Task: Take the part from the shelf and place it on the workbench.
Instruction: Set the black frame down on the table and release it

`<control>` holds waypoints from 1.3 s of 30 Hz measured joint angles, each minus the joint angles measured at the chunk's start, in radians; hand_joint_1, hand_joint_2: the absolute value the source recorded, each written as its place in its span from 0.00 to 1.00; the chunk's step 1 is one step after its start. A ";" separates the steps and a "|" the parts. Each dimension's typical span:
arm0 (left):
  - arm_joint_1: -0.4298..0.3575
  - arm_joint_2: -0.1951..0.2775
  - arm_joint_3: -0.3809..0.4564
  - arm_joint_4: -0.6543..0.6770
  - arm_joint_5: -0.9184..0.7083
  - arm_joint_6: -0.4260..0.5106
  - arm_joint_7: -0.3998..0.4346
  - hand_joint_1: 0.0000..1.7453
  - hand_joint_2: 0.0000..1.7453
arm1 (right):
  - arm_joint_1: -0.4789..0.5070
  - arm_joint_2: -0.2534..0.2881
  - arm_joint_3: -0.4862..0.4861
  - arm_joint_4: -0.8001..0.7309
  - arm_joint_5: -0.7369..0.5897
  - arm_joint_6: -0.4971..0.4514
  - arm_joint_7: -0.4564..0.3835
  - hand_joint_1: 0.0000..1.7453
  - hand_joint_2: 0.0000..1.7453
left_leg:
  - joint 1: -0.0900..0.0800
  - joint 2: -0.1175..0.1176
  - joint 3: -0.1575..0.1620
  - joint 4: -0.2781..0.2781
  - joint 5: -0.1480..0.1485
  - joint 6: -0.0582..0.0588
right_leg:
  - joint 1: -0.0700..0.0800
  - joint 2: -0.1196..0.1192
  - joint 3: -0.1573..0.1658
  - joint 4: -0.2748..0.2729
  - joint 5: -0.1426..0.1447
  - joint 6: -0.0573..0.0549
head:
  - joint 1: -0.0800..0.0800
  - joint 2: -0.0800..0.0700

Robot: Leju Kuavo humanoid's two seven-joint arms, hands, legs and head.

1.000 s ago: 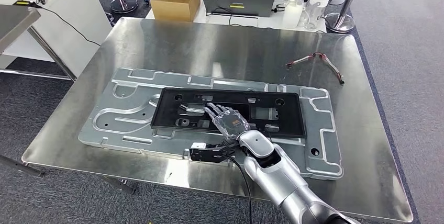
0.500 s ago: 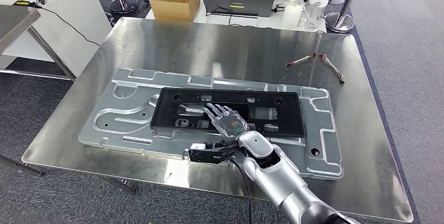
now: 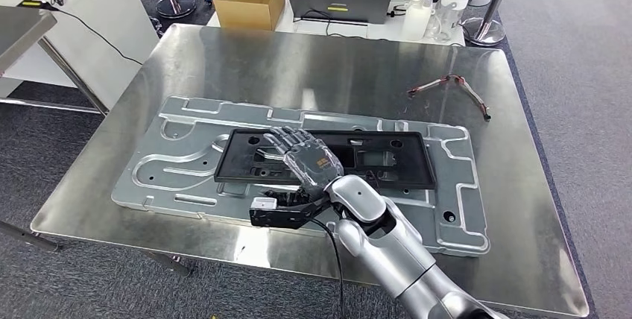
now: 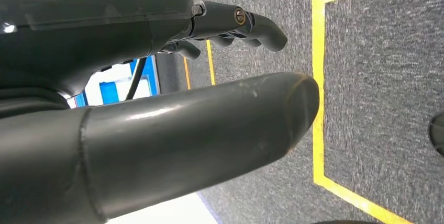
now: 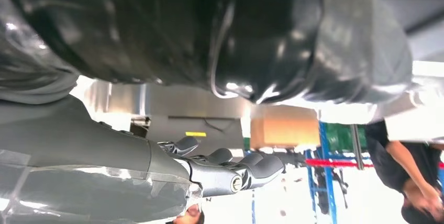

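Observation:
A black rectangular frame part lies flat on a large stamped metal plate on the steel workbench. My right hand hovers over the left half of the part with its fingers spread and holds nothing. In the right wrist view the glossy black thumb is close by, and the right hand shows its fingers extended and empty. My left hand hangs over grey carpet with yellow tape lines, its thumb and fingers apart and nothing in them.
A red-and-grey cable piece lies at the bench's far right. Behind the bench, another table holds a cardboard box, a laptop and bottles. A person is bent over in the background.
My right hand has risen off the black part and shifted left along it, with the wrist following. The part and the plate have stayed in place.

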 joint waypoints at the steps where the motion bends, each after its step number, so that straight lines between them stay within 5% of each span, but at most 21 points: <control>1: 0.000 -0.001 0.002 0.000 -0.001 -0.005 -0.001 0.00 0.00 | 0.000 0.000 0.001 -0.013 -0.003 0.001 0.001 0.00 0.00 | 0.000 0.000 0.000 0.000 0.000 0.000 | 0.000 0.000 0.000 0.000 0.000 0.000 | 0.000 0.000; 8: 0.018 -0.007 -0.022 -0.013 0.119 -0.022 0.040 0.00 0.00 | -0.001 -0.001 0.003 -0.071 -0.011 0.002 0.007 0.00 0.00 | 0.000 0.000 -0.001 0.000 0.000 0.000 | 0.000 0.000 0.000 0.000 0.000 0.000 | 0.000 0.000; 14: 0.163 -0.012 -0.292 -0.161 0.521 -0.012 0.233 0.00 0.00 | -0.001 -0.001 0.003 -0.115 -0.011 0.001 0.008 0.00 0.00 | 0.000 0.002 0.000 0.000 -0.001 -0.001 | 0.000 0.002 -0.001 0.000 -0.001 0.000 | 0.000 0.000; 19: 0.210 -0.014 -0.405 -0.224 0.538 -0.010 0.234 0.00 0.00 | 0.000 -0.001 0.003 -0.129 -0.011 0.001 0.008 0.00 0.00 | 0.000 0.001 -0.002 0.000 -0.001 -0.001 | 0.000 0.001 0.000 0.000 -0.001 0.000 | 0.000 0.000; 32: 0.285 -0.016 -0.532 -0.327 0.636 -0.003 0.245 0.00 0.00 | 0.006 -0.001 0.008 -0.191 -0.028 0.002 -0.002 0.00 0.00 | 0.000 0.001 -0.001 0.000 -0.001 -0.001 | 0.000 0.001 -0.001 0.000 -0.001 0.000 | 0.000 0.000; 39: 0.308 -0.016 -0.570 -0.360 0.624 0.000 0.245 0.00 0.00 | 0.015 -0.003 0.028 -0.271 -0.046 0.005 -0.001 0.00 0.00 | -0.003 0.001 -0.004 0.009 -0.002 0.019 | -0.003 0.001 0.003 -0.007 0.005 0.011 | 0.000 0.000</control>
